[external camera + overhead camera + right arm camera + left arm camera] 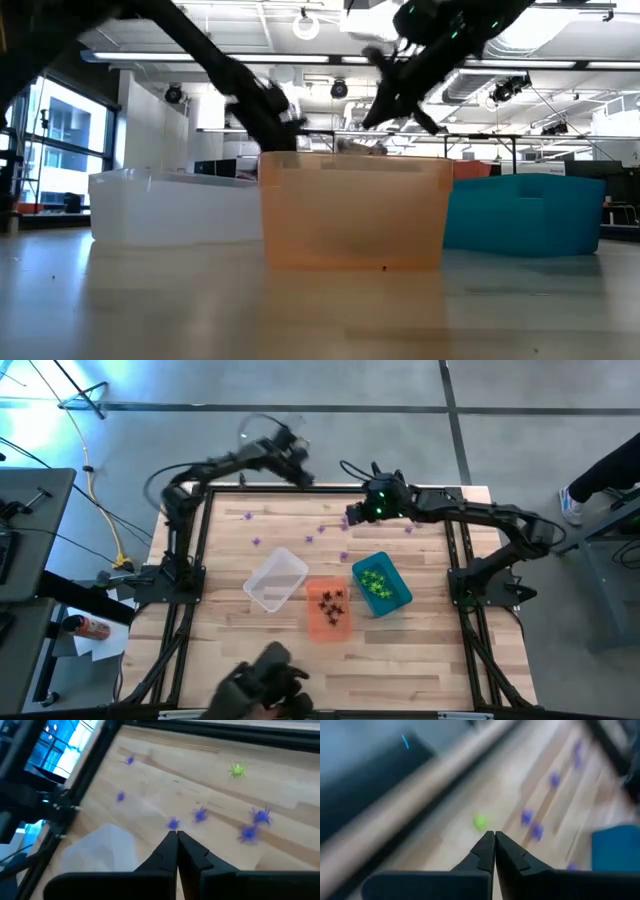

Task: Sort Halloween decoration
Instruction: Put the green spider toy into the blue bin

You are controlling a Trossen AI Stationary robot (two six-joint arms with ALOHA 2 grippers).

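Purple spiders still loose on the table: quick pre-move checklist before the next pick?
1. Loose small purple plastic spiders lie on the wooden table: ok.
2. Right gripper shut, empty, above them: not ok, open first.
3. Left gripper shut, at the far edge: ok, moving.
4. Clear rectangular bin looks empty: ok.
5. Stray green spider still out: not ok.
6. Orange bin holds black, teal bin holds green: ok.

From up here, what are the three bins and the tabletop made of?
The bins look like thin moulded plastic: the clear bin is see-through and frosted, the orange bin lets light through, the teal bin looks opaque. The table looks like pale wood planks, with visible grain and seams.
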